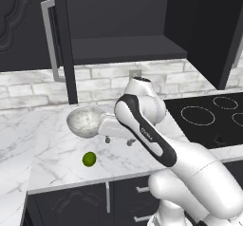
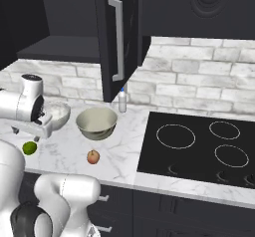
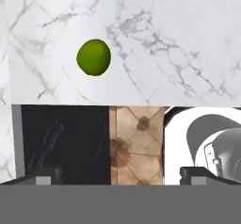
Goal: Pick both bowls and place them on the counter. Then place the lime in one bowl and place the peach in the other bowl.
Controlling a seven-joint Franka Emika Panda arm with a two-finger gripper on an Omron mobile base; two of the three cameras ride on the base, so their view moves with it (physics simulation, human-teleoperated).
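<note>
The tool (image 1: 118, 141) hangs wide open and empty above the surface (image 1: 52, 149); the lime (image 1: 89, 159) lies near the front edge, both bowls (image 2: 96, 122) farther back.

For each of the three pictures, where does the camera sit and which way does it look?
Left base view: behind the arm's left, looking forward and down at the counter, marbled bowl, lime; arm at lower right.
Right base view: behind its right; adds plain cream bowl, peach.
Hand view: down along the open claw.
All share the lime.
</note>
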